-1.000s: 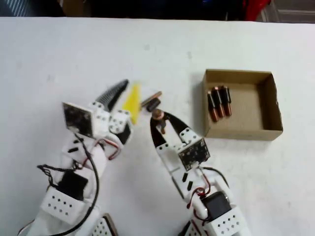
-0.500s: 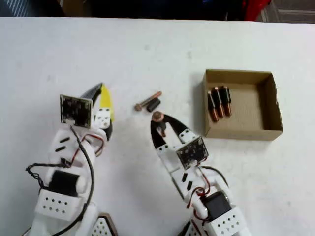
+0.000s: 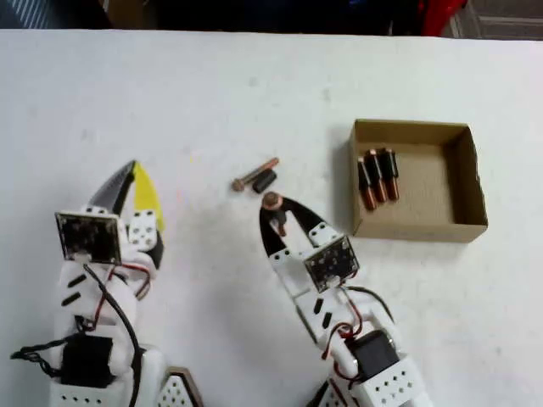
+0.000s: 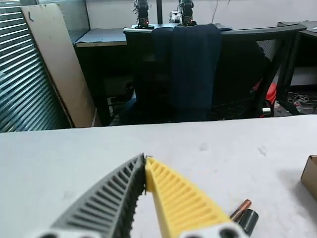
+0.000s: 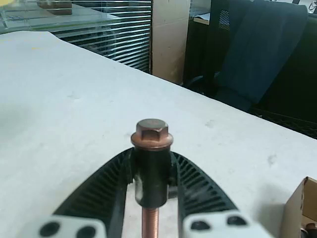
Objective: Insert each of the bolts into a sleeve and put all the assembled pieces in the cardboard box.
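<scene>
Gripping an assembled piece at lower centre of the high view: right gripper [image 3: 276,208], jaws clenched on a black sleeve [image 5: 150,178]. The copper bolt [image 5: 152,133] sits through it, its hex head poking out past the fingertips and its threaded shank showing at the sleeve's other end.

Lower left: left gripper [image 3: 133,165], grey and yellow jaws pressed together, nothing between them.

Centre frame: loose bolt [image 3: 254,175] lies flat on the white table [image 3: 254,85]. A loose sleeve [image 3: 265,181] lies right against its side, and both are just above the right gripper's tips.

Centre right: cardboard box [image 3: 462,182], open top. Three assembled pieces [image 3: 377,178] lie side by side inside, near its left wall.
</scene>
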